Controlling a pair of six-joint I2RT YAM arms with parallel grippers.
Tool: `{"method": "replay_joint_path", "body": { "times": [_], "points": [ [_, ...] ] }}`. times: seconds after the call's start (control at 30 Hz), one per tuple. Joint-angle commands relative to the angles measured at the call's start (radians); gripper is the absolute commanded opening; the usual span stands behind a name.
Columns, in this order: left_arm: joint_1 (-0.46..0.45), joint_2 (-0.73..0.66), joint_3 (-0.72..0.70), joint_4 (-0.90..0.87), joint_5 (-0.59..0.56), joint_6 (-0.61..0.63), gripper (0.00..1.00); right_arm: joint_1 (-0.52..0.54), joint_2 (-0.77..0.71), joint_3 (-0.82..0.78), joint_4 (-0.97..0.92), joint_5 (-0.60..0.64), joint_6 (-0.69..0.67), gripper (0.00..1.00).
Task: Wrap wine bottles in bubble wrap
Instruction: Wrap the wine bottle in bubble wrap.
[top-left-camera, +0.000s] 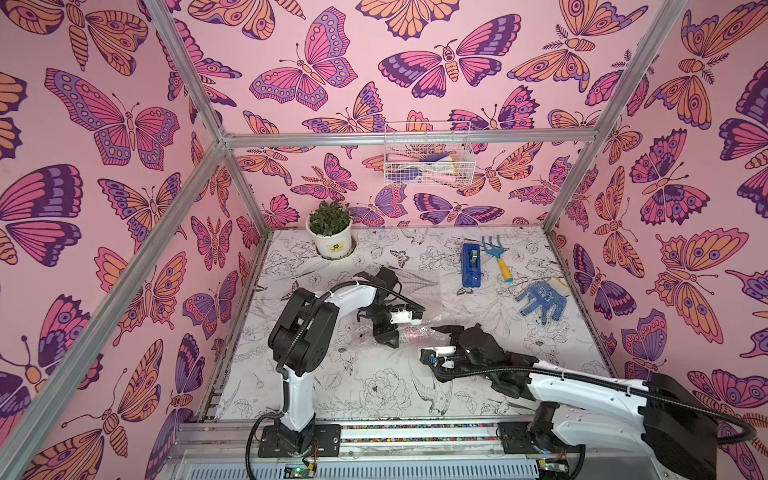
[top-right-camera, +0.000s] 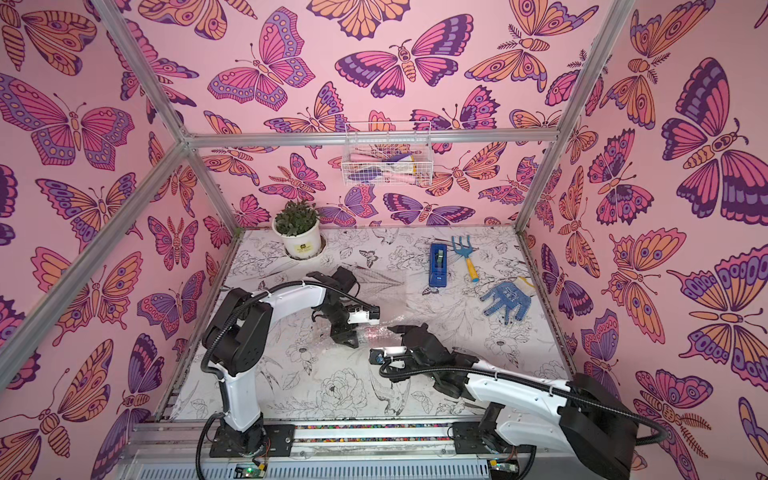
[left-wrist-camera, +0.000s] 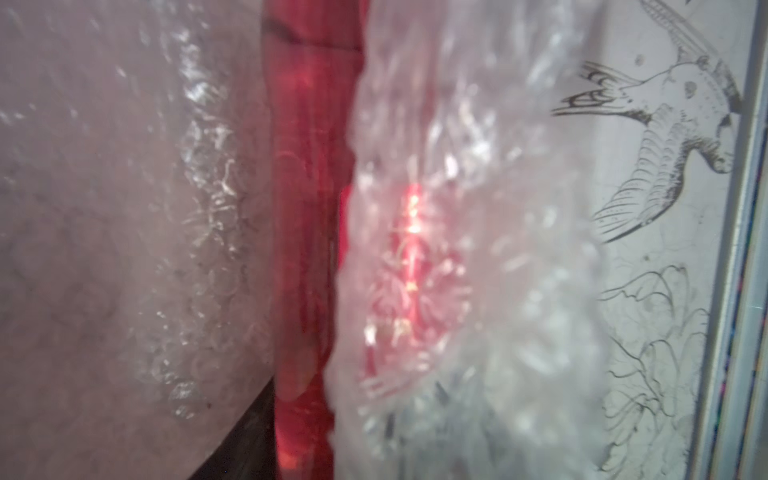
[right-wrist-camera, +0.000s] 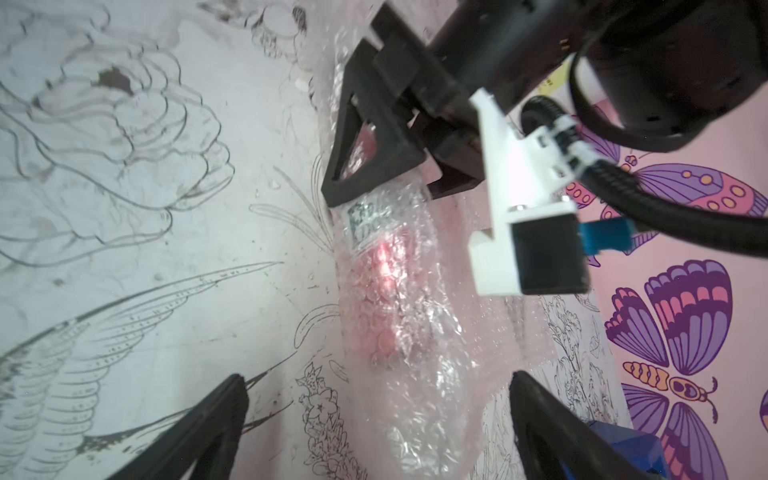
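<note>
The wine bottle (right-wrist-camera: 386, 270), red liquid showing through, lies on the table rolled in bubble wrap (right-wrist-camera: 419, 399). In both top views it is a whitish-pink tube (top-left-camera: 415, 332) (top-right-camera: 376, 332) between the two arms. My left gripper (top-left-camera: 388, 332) (top-right-camera: 347, 334) (right-wrist-camera: 399, 183) is shut on the wrapped bottle at its labelled end. Up close, the left wrist view shows the red bottle (left-wrist-camera: 307, 208) beside folds of wrap (left-wrist-camera: 457, 249). My right gripper (right-wrist-camera: 374, 378) (top-left-camera: 436, 334) stands open, its fingers (right-wrist-camera: 224, 415) well apart on either side of the wrap's loose end, touching nothing.
A blue tape dispenser (top-left-camera: 471, 266), a blue garden rake (top-left-camera: 496, 257) and a blue glove (top-left-camera: 540, 299) lie at the back right. A potted plant (top-left-camera: 331, 235) stands at the back left. A wire basket (top-left-camera: 428, 158) hangs on the rear wall.
</note>
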Motion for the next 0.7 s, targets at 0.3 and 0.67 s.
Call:
{"method": "replay_joint_path", "body": {
  "times": [0.3,0.67],
  "points": [
    [0.008,0.193,0.113,-0.274,0.035,0.014,0.17,0.001,0.362,0.15,0.161,0.041,-0.198,0.99],
    [0.015,0.205,0.144,-0.282,0.008,0.037,0.31,-0.082,0.49,0.241,-0.043,-0.081,-0.167,0.93]
  ]
}}
